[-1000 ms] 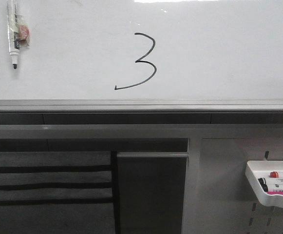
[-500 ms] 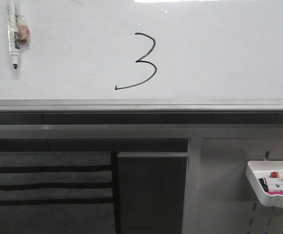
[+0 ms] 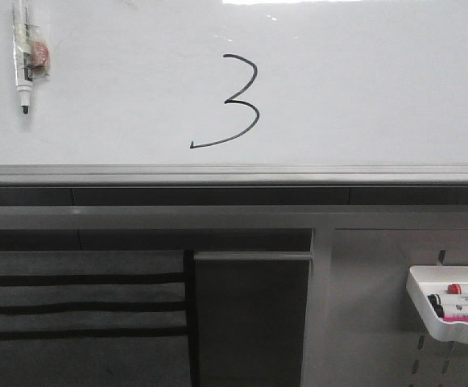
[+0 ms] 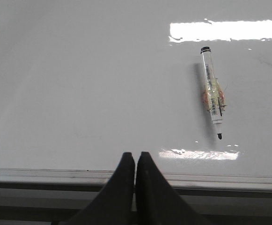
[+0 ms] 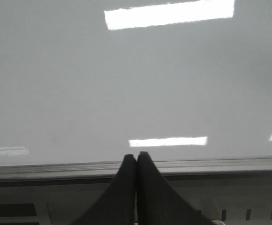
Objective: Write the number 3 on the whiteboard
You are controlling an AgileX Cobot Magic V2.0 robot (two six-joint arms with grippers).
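Observation:
The number 3 (image 3: 238, 103) is drawn in thin black line on the whiteboard (image 3: 362, 89), its tail sweeping left at the foot. A marker (image 3: 24, 60) hangs on the board at the upper left; it also shows in the left wrist view (image 4: 212, 91), uncapped, tip down. My left gripper (image 4: 135, 156) is shut and empty, its tips level with the board's grey rail (image 4: 220, 178). My right gripper (image 5: 136, 156) is shut and empty, at the rail (image 5: 220, 165) below bare whiteboard (image 5: 126, 84). Neither gripper shows in the front view.
Below the rail, a pale grey slotted pegboard panel (image 3: 370, 322) carries a white tray (image 3: 451, 310) with markers. A dark panel (image 3: 250, 318) and a grey striped area (image 3: 80, 306) lie at lower centre and left.

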